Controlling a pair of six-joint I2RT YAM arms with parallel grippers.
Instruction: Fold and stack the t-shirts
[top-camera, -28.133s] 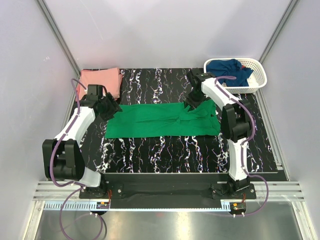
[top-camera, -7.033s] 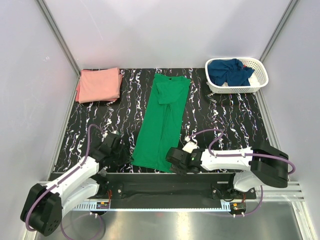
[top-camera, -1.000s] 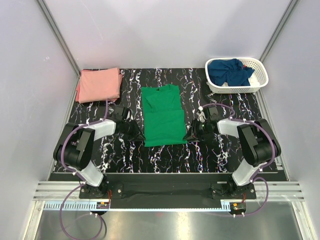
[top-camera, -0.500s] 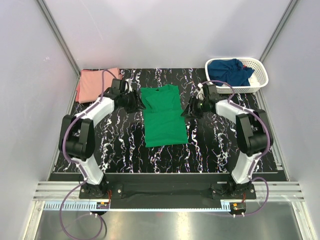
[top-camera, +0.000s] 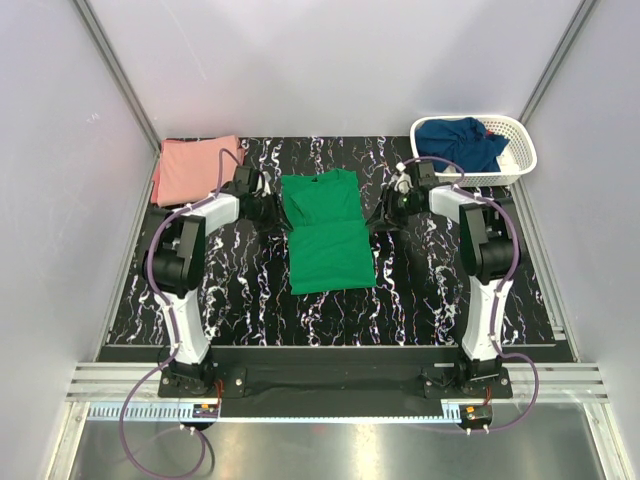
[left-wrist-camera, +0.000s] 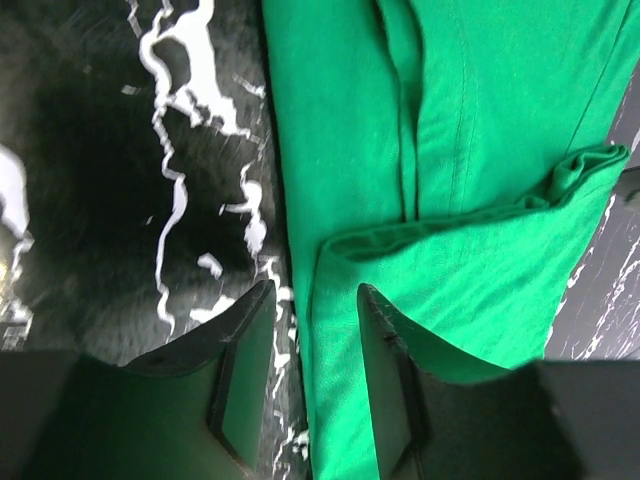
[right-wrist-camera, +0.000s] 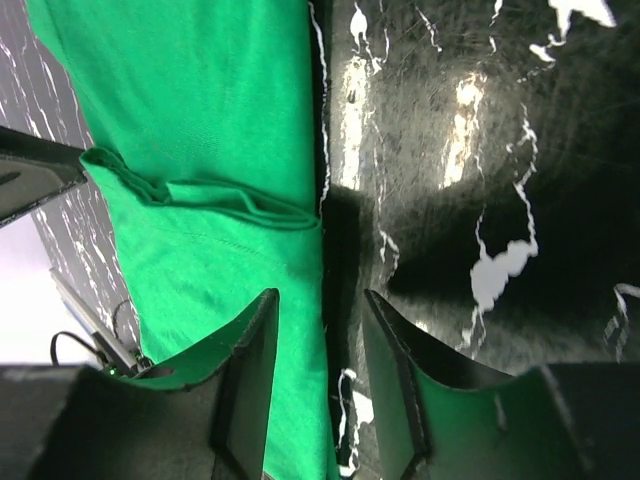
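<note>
The bright green t-shirt (top-camera: 325, 235) lies folded into a rectangle in the middle of the table. My left gripper (top-camera: 272, 209) is open at its left edge, and my right gripper (top-camera: 381, 216) is open at its right edge, both beside the upper half. In the left wrist view the gripper (left-wrist-camera: 315, 290) straddles the shirt's edge (left-wrist-camera: 480, 120). In the right wrist view the gripper (right-wrist-camera: 321, 296) straddles the opposite edge (right-wrist-camera: 200, 120). The salmon pink t-shirt (top-camera: 198, 168) lies folded at the back left. The navy t-shirt (top-camera: 458, 143) is bunched in the basket.
A white lattice basket (top-camera: 523, 150) stands at the back right corner. The black marbled table (top-camera: 420, 290) is bounded by grey walls on the left, right and back. Both arms reach from the near edge along either side of the green shirt.
Over the last second both grippers have moved from beside the shirt's near half toward the back, along its sides. The green shirt has stayed folded in place.
</note>
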